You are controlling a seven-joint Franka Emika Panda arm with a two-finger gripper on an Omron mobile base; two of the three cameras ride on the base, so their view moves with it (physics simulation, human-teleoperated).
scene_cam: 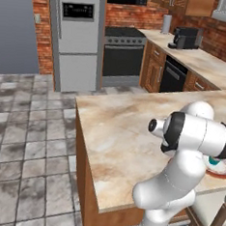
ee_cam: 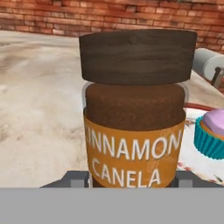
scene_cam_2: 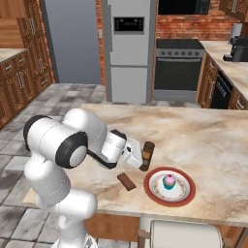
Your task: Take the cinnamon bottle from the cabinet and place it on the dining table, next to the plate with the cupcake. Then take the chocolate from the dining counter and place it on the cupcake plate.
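Left base view: arm rises over the near edge of the dining table; a slice of the red-rimmed plate shows behind the forearm near the right edge.

Right base view: gripper reaches sideways, closed about the upright cinnamon bottle, which stands on the marble just left of the plate, near the front edge. Cupcake sits on the plate. Chocolate bar lies flat left of the plate.

Hand view: bottle upright between the jaws, cupcake to its right.
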